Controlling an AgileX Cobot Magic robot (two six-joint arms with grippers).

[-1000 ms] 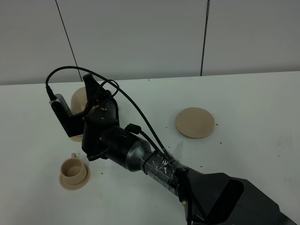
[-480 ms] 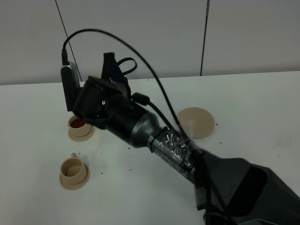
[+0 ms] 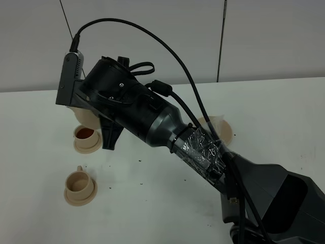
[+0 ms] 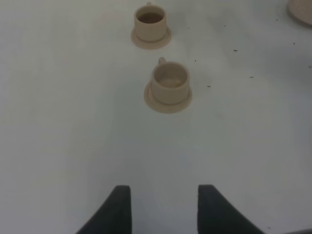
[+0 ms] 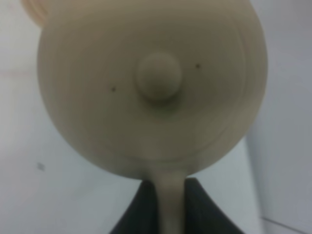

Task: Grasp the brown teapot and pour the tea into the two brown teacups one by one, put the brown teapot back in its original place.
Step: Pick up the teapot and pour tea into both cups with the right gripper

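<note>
Holding brown teapot (image 5: 151,83) aloft just above filled far teacup (image 3: 85,134), R gripper (image 5: 163,200) fingers clamped on handle (image 5: 169,187). L gripper (image 4: 163,209) idling, fingers apart. Risking spill betw. cups when shifting twd empty near teacup (image 4: 169,84): pot probably swinging on thin handle, dribbling onto table.

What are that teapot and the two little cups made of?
The teapot looks like unglazed clay: matte tan, no glare, a few dark specks on it. The empty teacup and the filled teacup share that dull tan surface, so likely the same ceramic; matte plastic can't be excluded.
</note>
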